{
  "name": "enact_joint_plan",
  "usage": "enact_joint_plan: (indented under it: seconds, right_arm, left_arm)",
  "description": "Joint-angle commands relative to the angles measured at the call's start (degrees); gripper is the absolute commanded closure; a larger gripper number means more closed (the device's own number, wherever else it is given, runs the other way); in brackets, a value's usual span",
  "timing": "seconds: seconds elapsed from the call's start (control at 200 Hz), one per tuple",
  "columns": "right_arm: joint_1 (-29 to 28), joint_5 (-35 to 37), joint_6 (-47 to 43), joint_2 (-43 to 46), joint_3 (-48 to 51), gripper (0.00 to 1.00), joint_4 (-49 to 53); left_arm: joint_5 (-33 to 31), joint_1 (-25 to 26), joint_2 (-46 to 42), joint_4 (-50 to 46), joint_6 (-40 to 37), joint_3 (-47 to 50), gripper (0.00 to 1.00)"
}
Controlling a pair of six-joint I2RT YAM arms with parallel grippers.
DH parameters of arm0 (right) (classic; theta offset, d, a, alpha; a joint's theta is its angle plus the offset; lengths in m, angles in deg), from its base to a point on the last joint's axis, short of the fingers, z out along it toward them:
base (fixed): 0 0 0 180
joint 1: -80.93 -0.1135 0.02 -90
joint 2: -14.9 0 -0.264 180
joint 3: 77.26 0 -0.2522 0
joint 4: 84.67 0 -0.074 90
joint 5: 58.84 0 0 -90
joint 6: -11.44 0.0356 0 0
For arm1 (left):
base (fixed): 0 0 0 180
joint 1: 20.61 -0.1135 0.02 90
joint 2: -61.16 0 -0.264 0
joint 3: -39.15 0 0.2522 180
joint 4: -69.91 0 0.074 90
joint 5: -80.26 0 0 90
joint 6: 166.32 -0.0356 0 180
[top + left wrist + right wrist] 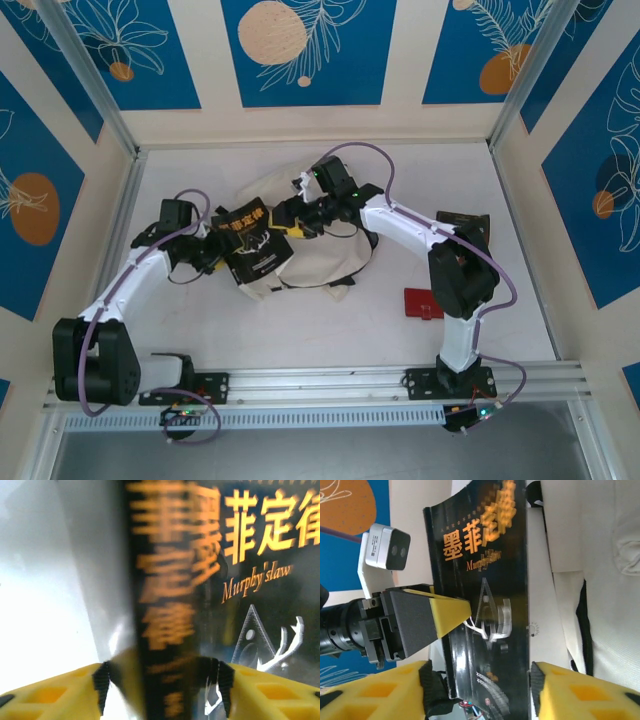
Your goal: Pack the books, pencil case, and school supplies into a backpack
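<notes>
You have the dark book (pixel 255 250) over the left end of the backpack (pixel 330 262), not yet inside. The left gripper (pixel 162 680) straddles its spine; clamped or not, I cannot tell. The right gripper (pixel 480 680) has its jaws apart. The pencil case (pixel 422 303) lies on the bench (pixel 520 300), right, unpacked.

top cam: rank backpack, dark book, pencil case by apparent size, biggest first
1. backpack: largest, even with the book and arms covering part of it.
2. dark book: clearly mid-sized; it sits above the bag, nearer the camera, so it may look somewhat enlarged.
3. pencil case: smallest, flat on the table.
</notes>
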Motion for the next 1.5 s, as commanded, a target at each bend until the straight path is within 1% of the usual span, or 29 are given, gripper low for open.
enact_joint_plan:
  seconds: [0.0,0.09,0.14,0.24,0.31,0.375,0.49,0.615,0.68,0.765,0.86,0.975,1.04,1.11,1.2,1.27,1.325,1.41,1.495]
  right_arm:
    - [0.0,3.2,-1.0,1.6,1.2,0.35,2.3]
    - [0.2,5.9,-1.8,2.8,1.6,0.30,4.0]
    - [0.4,7.3,-2.2,3.5,2.0,0.26,4.8]
    - [0.7,10.1,-2.7,4.9,2.9,0.21,5.7]
    - [0.9,11.5,-3.0,5.9,3.6,0.21,6.2]
    - [0.9,12.8,-3.2,6.8,4.3,0.21,6.6]
    - [1.0,15.4,-3.6,8.9,5.7,0.20,7.0]
    - [1.5,17.2,-3.0,11.8,8.1,0.20,6.1]
    - [2.2,17.5,-1.8,13.7,10.3,0.20,4.5]
    - [3.3,17.6,0.1,16.4,13.1,0.20,2.3]
    - [5.2,16.3,3.2,20.1,17.6,0.19,-2.5]
    - [6.9,13.7,6.8,24.2,22.2,0.18,-8.3]
    - [7.6,12.0,9.1,26.6,25.1,0.17,-11.6]
    - [8.4,10.8,13.0,29.1,29.2,0.16,-17.5]
    - [8.7,10.1,18.9,32.1,36.0,0.12,-29.1]
    - [8.7,9.5,22.9,32.9,39.0,0.10,-36.1]
    - [8.5,8.6,25.9,32.7,40.4,0.08,-40.7]
    - [7.6,8.1,30.0,31.9,41.8,0.04,-47.8]
    - [6.6,8.3,34.4,30.5,42.6,0.00,-52.6]
  left_arm:
    - [-1.7,-0.4,0.3,0.5,-0.8,0.4,0.51]
    - [-5.5,-0.4,0.1,-1.8,-0.7,-0.4,0.63]
    - [-7.7,-0.4,0.0,-3.3,-0.9,-0.9,0.66]
    - [-8.7,-0.4,-0.3,-4.1,-0.9,-1.0,0.77]
    - [-9.3,-0.5,-1.0,-5.2,-0.8,-1.5,0.84]
    - [-10.7,-0.4,-2.2,-7.4,-1.0,-2.9,0.87]
    - [-15.6,-0.4,-6.0,-12.8,-2.0,-6.6,0.91]
    - [-19.5,-0.4,-10.3,-17.5,-2.7,-11.0,0.92]
    - [-20.6,-0.4,-12.6,-17.9,-2.4,-12.5,0.93]
    - [-18.3,-0.4,-16.8,-11.6,-0.1,-11.2,0.93]
    - [-13.9,-0.4,-19.6,-2.4,4.1,-9.2,0.95]
    - [-7.5,-0.4,-19.8,10.5,11.3,-7.0,0.96]
    - [-5.6,-0.1,-19.2,17.7,15.8,-5.8,0.96]
    - [-4.4,0.4,-18.2,25.1,20.1,-4.3,0.95]
    - [-4.6,2.4,-16.9,33.8,25.3,-1.9,0.95]
    - [-6.2,4.7,-15.7,38.5,27.5,-0.8,0.95]
    - [-8.2,7.0,-14.9,40.6,28.1,-0.7,0.95]
    - [-12.0,12.0,-13.8,43.6,27.1,-0.3,0.94]
    - [-12.9,14.9,-12.3,44.3,25.9,-0.8,0.94]
